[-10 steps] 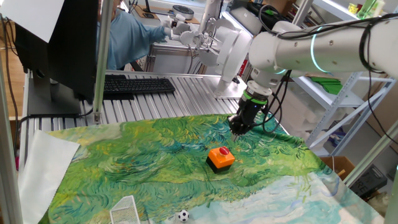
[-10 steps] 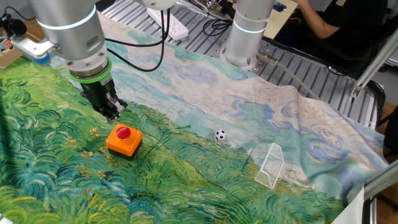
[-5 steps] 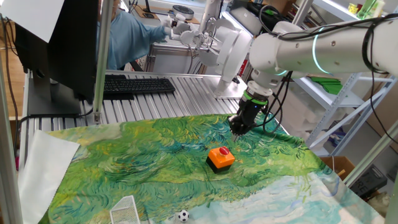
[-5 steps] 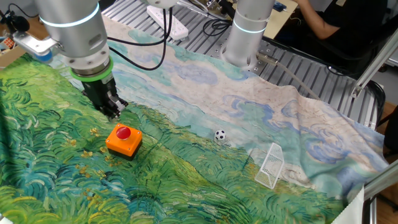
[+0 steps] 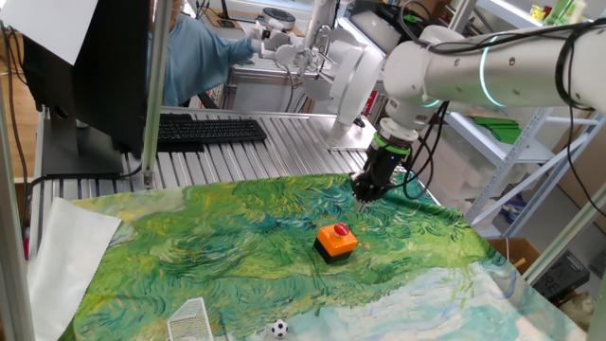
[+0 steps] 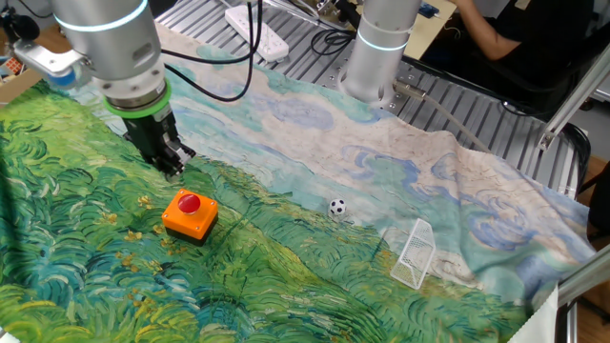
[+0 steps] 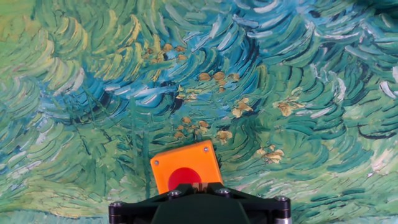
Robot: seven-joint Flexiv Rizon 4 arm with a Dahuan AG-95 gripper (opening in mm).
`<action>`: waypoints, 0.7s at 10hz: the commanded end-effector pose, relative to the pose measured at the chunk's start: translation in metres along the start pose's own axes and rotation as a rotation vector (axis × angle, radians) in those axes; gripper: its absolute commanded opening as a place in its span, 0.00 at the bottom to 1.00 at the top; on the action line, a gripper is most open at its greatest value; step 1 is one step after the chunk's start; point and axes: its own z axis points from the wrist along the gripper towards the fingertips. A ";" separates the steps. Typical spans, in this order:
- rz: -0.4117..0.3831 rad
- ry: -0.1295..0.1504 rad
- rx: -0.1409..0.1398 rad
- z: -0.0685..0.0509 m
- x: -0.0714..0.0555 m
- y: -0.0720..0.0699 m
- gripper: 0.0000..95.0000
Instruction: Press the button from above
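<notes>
The button (image 5: 336, 239) is an orange box with a black base and a red cap, sitting on the green painted cloth (image 5: 218, 246). In the other fixed view the button (image 6: 190, 213) lies just in front of and below my gripper (image 6: 174, 172). My gripper (image 5: 364, 197) hangs above the cloth, behind the button and off to its side, not touching it. In the hand view the button (image 7: 184, 169) shows at the bottom centre, partly hidden by my gripper (image 7: 198, 185), whose fingertips meet with no gap and hold nothing.
A small soccer ball (image 6: 336, 207) and a little white goal net (image 6: 416, 252) lie on the cloth away from the button. A keyboard (image 5: 204, 130) and a monitor stand behind the cloth. The arm's base (image 6: 381, 48) stands at the table's far side.
My gripper has hardly moved. The button has not moved.
</notes>
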 end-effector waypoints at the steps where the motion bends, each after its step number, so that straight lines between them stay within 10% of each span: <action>1: 0.008 0.001 0.002 0.001 0.000 0.000 0.00; 7: 0.010 0.004 0.001 0.005 0.002 0.004 0.00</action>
